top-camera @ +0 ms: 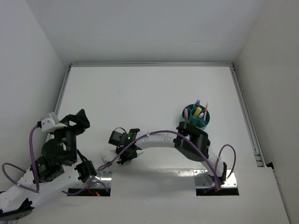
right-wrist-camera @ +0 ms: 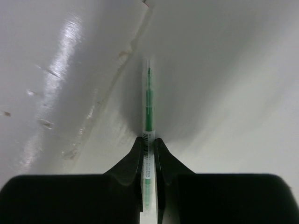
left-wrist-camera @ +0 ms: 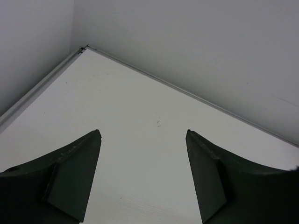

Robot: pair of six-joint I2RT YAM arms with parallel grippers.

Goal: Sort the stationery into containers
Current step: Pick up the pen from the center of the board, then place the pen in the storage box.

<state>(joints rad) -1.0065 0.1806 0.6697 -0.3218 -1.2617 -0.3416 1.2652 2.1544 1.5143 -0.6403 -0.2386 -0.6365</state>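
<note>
A thin green pen [right-wrist-camera: 148, 107] with a white label is pinched between the jaws of my right gripper [right-wrist-camera: 148, 140], which is shut on it low over the white table, the pen's tip pointing away. Seen from above, the right gripper [top-camera: 124, 155] reaches left across the near table, and the pen is hidden beneath it. The teal-green cup [top-camera: 196, 122] stands at the right, with pink, yellow and blue items upright inside. My left gripper [left-wrist-camera: 143, 133] hangs open over bare table with nothing between its fingers; from above the left gripper [top-camera: 79, 119] is at the near left.
A metal rail [top-camera: 245, 112] runs along the table's right edge and another rail [left-wrist-camera: 187, 91] along the far edge below the white walls. The arm bases and purple cables [top-camera: 226, 156] crowd the near edge.
</note>
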